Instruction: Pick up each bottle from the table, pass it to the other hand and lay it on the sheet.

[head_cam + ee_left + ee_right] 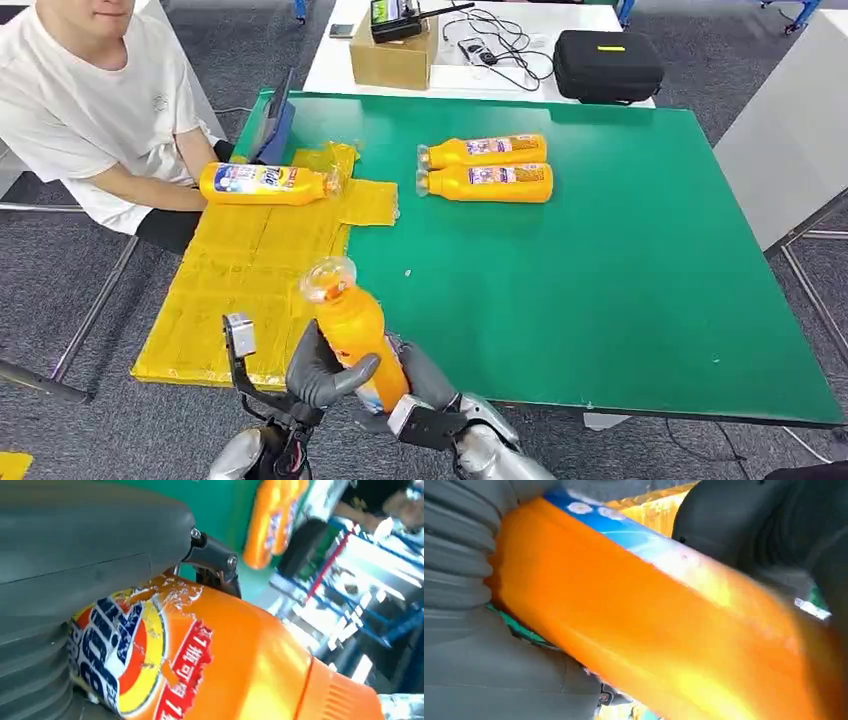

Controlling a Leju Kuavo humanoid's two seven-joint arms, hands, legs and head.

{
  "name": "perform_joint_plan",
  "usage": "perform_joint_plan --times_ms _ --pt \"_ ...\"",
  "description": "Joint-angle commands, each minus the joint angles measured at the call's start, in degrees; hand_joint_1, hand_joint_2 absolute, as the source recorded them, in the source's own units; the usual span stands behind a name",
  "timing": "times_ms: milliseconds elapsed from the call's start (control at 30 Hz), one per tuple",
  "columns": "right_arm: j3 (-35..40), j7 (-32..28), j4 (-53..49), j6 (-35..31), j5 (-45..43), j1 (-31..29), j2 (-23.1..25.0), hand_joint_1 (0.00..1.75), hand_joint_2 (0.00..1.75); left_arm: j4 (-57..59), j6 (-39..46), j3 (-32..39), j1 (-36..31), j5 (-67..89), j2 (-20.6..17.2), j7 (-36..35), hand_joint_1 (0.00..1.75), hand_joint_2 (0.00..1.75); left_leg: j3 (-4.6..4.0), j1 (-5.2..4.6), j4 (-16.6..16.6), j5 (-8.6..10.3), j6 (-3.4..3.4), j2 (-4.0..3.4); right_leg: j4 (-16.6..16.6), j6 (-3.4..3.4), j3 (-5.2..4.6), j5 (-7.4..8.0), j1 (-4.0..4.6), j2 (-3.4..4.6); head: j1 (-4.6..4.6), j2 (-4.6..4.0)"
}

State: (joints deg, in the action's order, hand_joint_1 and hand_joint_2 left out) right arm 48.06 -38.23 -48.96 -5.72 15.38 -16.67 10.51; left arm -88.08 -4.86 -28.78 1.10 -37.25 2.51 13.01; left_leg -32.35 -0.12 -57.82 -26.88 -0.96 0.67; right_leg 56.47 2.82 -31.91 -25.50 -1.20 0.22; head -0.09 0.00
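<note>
Orange bottles: four — one held upright [355, 330] at the table's near edge, one lying on the yellow sheet [265, 184], two lying side by side on the green table, far [485, 151] and near [487, 183]. Yellow sheet [235, 275]: one. Green table [620, 270]: one. Cardboard box [393, 60]: one. Black case [607, 66]: one. Person [85, 110]: one.

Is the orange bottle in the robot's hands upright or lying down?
Roughly upright, leaning a little: the held bottle has its clear cap on top and its base down between the left hand and right hand.
</note>
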Motion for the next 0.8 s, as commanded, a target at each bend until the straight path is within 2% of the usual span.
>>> perform_joint_plan --times_ms 33,100,167,267,400,467,567,700,800 --pt "7.82 1.84 -1.03 -6.95 4.36 0.12 0.69 0.00 0.00 4.73 7.09 -4.68 -2.99 4.24 2.34 -0.61 1.75 1.75 0.06 0.09 -0.02 -0.03 0.06 0.00 -0.03 -0.11 0.11 -0.02 0.10 -0.05 0.00 0.00" --pt "7.34 1.98 0.52 -10.86 5.70 0.24 0.93 0.00 0.00 5.62 10.68 -4.65 -3.54 8.76 1.48 0.21 1.75 1.75 0.13 0.11 -0.02 -0.06 0.09 -0.08 -0.04 -0.16 0.17 -0.04 0.13 -0.03 -0.02 0.00" --pt "6.62 1.95 1.41 -12.94 6.28 0.48 1.04 0.00 0.00 8.66 13.64 -3.93 -6.55 16.02 -0.94 0.86 1.75 1.75 0.16 0.13 0.00 -0.05 0.10 0.02 -0.05 -0.19 0.23 -0.06 0.15 -0.14 -0.02 0.00" --pt "6.04 3.04 1.59 -12.88 7.05 0.94 0.83 0.00 0.00 13.89 13.53 -1.38 -11.02 24.27 -4.86 -1.50 1.75 1.75 0.14 0.10 0.07 0.04 0.10 0.08 -0.09 -0.16 0.18 0.01 0.12 -0.16 0.00 0.00" --pt "4.54 2.95 2.44 -12.78 8.12 1.55 1.13 0.00 0.00 17.30 11.00 2.98 -14.25 35.87 -7.16 -3.78 1.75 1.75 0.13 0.10 0.07 0.07 0.11 0.01 -0.08 -0.17 0.15 0.05 0.12 -0.08 -0.02 0.00" --pt "3.70 2.77 2.32 -11.71 8.11 1.87 1.19 0.00 0.00 18.20 13.49 2.57 -16.70 47.43 -8.92 -4.18 1.75 1.75 0.05 0.05 0.03 0.06 0.08 0.00 0.00 -0.10 0.05 0.02 0.06 -0.09 -0.02 0.00" --pt "1.46 2.38 2.13 -8.89 8.14 2.24 1.65 0.00 0.00 19.65 15.18 4.97 -20.87 64.00 -9.46 -7.91 1.75 1.75 0.07 0.14 0.00 0.15 0.17 0.13 0.02 -0.18 0.13 0.02 0.15 -0.20 -0.02 0.00" --pt "0.20 2.09 2.38 -6.92 7.99 2.23 2.30 0.00 0.00 23.20 11.38 6.16 -24.61 69.81 -9.21 -10.96 1.75 1.75 -0.02 0.15 -0.06 0.15 0.17 0.04 0.07 -0.16 0.03 0.04 0.16 -0.14 0.02 0.00" --pt "0.11 2.00 2.59 -6.89 8.05 2.12 2.52 0.00 0.00 24.10 11.10 6.46 -25.00 70.07 -8.95 -10.85 1.75 1.75 0.04 0.10 -0.02 0.16 0.16 0.12 0.07 -0.13 0.08 0.02 0.11 -0.20 0.11 0.00"
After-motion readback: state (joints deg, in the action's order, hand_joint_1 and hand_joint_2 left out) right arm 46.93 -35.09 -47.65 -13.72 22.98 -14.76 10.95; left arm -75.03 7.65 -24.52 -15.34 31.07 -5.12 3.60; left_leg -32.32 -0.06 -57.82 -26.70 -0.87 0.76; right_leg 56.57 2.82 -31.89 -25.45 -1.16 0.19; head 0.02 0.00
